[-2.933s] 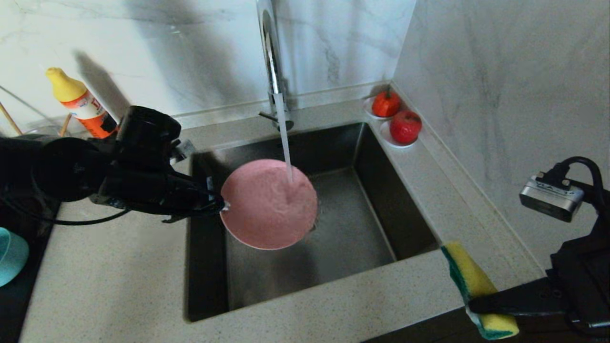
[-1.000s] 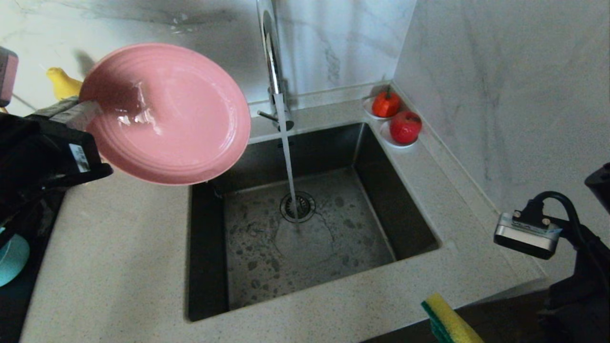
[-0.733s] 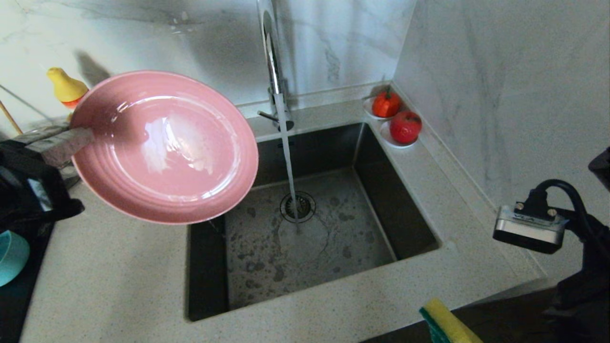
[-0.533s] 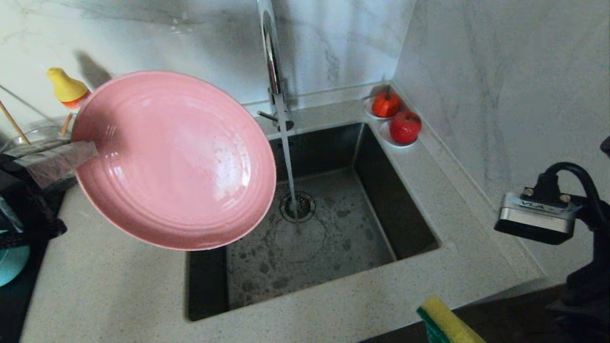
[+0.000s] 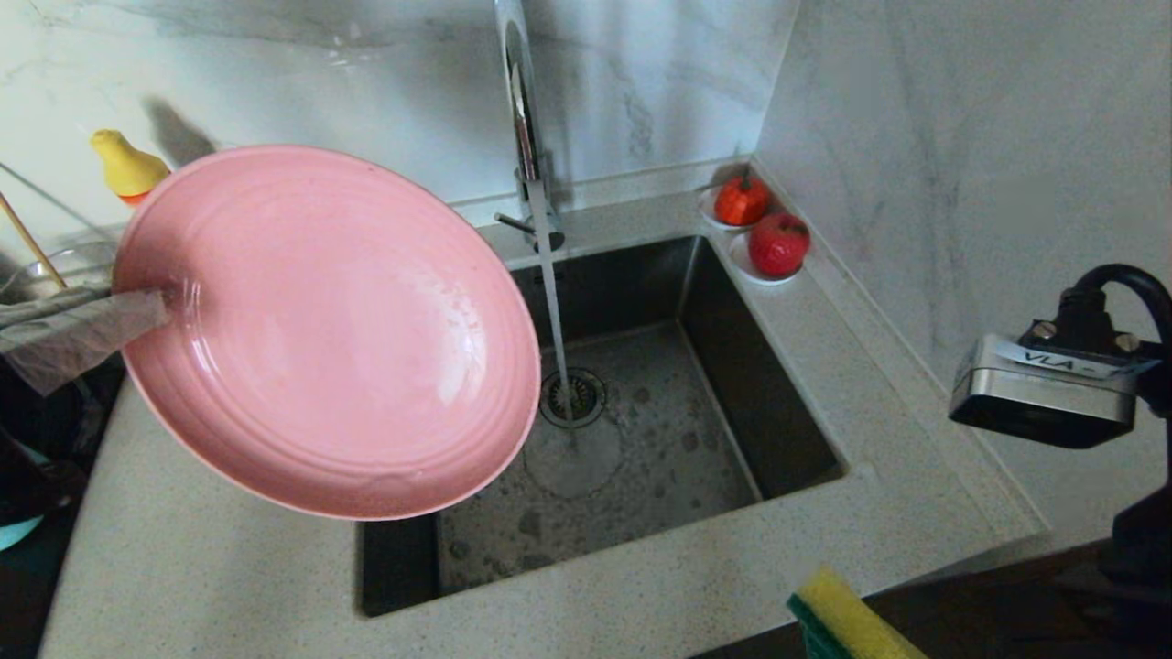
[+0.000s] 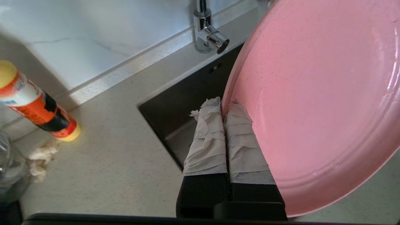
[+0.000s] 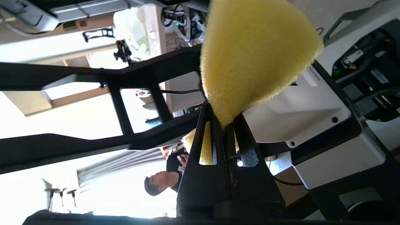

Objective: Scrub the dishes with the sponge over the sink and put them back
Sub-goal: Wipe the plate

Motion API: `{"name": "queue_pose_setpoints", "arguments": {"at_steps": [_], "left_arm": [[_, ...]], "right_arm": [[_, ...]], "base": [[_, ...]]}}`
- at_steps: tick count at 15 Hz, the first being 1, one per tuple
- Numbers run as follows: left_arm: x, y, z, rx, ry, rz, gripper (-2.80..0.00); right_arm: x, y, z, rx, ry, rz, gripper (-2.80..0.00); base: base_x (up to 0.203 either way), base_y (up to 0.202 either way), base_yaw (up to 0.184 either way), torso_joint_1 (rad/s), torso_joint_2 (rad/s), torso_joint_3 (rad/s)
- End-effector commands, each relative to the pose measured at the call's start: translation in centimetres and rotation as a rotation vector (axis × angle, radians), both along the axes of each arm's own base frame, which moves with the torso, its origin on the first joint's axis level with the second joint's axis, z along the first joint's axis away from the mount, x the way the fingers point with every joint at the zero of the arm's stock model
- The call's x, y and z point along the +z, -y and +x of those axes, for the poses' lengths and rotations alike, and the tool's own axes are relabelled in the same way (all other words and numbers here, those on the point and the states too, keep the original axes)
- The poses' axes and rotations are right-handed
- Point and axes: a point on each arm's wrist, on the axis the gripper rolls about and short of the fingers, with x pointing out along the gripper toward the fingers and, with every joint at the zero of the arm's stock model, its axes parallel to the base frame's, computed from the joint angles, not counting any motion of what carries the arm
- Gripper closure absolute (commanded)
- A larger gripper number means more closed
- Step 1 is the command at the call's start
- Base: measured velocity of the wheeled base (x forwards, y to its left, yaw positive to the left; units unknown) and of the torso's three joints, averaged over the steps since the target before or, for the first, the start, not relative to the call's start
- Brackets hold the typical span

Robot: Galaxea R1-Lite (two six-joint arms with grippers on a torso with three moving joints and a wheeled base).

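- Left gripper: tape-wrapped fingers pressed together on the rim of the pink plate, one finger on each side of the rim. Firm pinch, by the look of it.
- Plate hangs out from that gripper, tilted, inner face toward the head camera. It sits above the counter and overlaps the left edge of the sink. It is beside the water stream, not under it.
- Plate surface looks wet and glossy, with no suds or dirt visible. Whether it has been scrubbed cannot be told.
- Right gripper: jaws clamped on the yellow sponge, which bulges out past the fingertips. In the head view only a sponge corner shows at the bottom edge, at the near side of the sink and well apart from the plate.
- Tap is running, stream falling onto the drain. Sink bottom is wet with blotches and holds no dishes.
- Judgement: early to mid task. Plate and sponge are each in a grip but not in contact.
- Left to do, as judged: bring sponge and plate together over the sink, scrub, put the plate back.
- A sliver of something teal shows below the left gripper at the frame edge, and a thin wooden stick shows behind the plate. Both appear not yet handled.
- Soap bottle stands on the counter, off to the left gripper's side.
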Motion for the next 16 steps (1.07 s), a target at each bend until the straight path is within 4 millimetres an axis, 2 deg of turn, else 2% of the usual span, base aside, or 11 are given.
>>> {"name": "queue_pose_setpoints", "arguments": {"at_steps": [1, 3, 6, 9, 16], "left_arm": [[0.2, 0.3, 0.9, -0.003, -0.005, 0.025, 0.0], [0.7, 0.7, 1.7, -0.013, -0.002, 0.031, 0.0], [0.9, 1.9, 1.4, -0.11, -0.002, 0.034, 0.0], [-0.1, 3.0, 2.4, -0.148, -0.044, 0.071, 0.0], [-0.5, 4.0, 3.4, -0.156, -0.058, 0.115, 0.0]], "right_arm": [[0.5, -0.8, 0.4, 0.014, 0.001, 0.006, 0.0], [1.1, -1.3, 0.7, 0.018, 0.007, 0.01, 0.0], [2.7, -3.0, 1.3, 0.054, 0.018, 0.019, 0.0], [2.9, -4.9, 1.7, 0.098, 0.009, 0.007, 0.0], [3.5, -9.0, 2.8, 0.155, 0.016, 0.021, 0.0]], "base": [[0.0, 0.0, 0.0, 0.0, 0.0, 0.0], [0.0, 0.0, 0.0, 0.0, 0.0, 0.0], [0.0, 0.0, 0.0, 0.0, 0.0, 0.0], [0.0, 0.0, 0.0, 0.0, 0.0, 0.0], [0.0, 0.0, 0.0, 0.0, 0.0, 0.0]]}}
